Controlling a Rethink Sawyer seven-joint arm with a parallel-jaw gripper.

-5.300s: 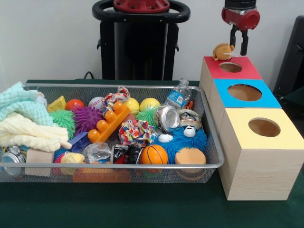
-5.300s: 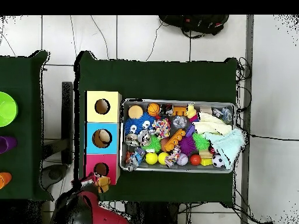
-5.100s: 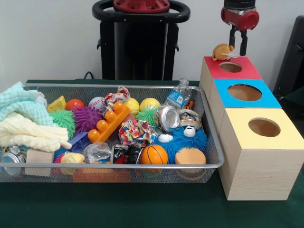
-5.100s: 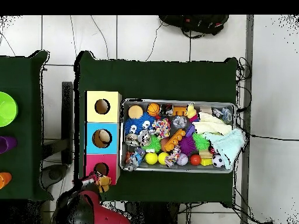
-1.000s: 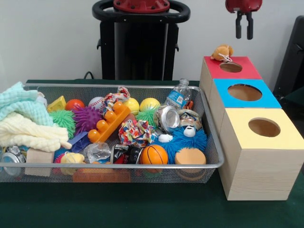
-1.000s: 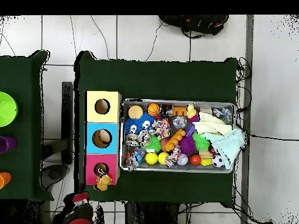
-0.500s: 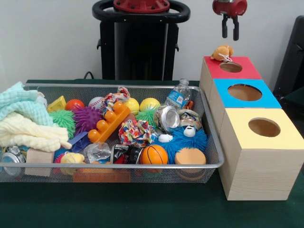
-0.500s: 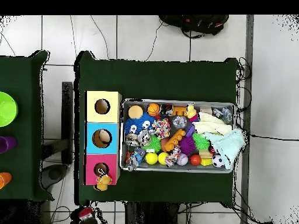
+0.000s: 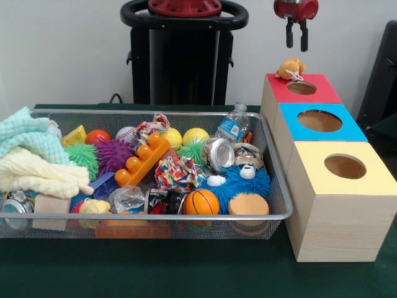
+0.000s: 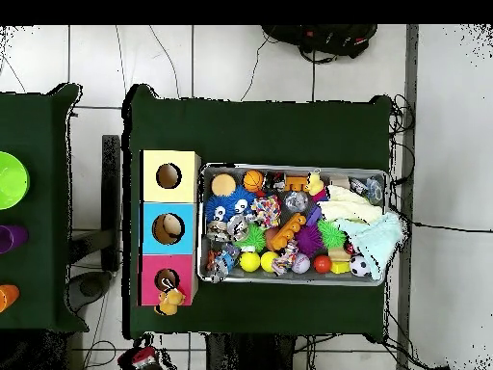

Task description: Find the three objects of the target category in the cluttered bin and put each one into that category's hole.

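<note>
Front view first: your tool (image 9: 296,42) hangs behind the red-topped box (image 9: 302,88), past the counter's edge, fingers wide open and holding nothing. In front of it, the small orange plush toy (image 9: 289,67) sits on the far corner of that red top, right beside the hole (image 9: 301,88) but not in it (a white tag hangs from it toward the opening). Next in the row you have the blue-topped box (image 9: 319,121) and the yellow-topped box (image 9: 344,166), each with a round hole, the three touching side by side on the green counter (image 9: 186,273). Just beside them is the wire mesh bin (image 9: 142,217), packed full: a miniature basketball (image 9: 201,202) against the near wall, a blue furry monster toy (image 9: 242,181) beside it, an orange toy brick (image 9: 141,159) lying tilted in the middle, a purple spiky ball (image 9: 114,153), a crushed can (image 9: 218,153), a plastic water bottle (image 9: 233,125) at the far wall, and pale folded cloths (image 9: 31,155) heaped at one end.

Now overhead: the tool (image 10: 144,357) shows only as a red speck past the counter's edge, well clear of the boxes, and you cannot tell its fingers from here. The plush toy (image 10: 170,301) lies at the outer edge of the red top (image 10: 152,279), touching the hole's (image 10: 167,279) rim on the side away from the blue box (image 10: 168,228). The bin (image 10: 294,278) runs along the boxes' side, cloths (image 10: 371,234) at the end away from them.
</note>
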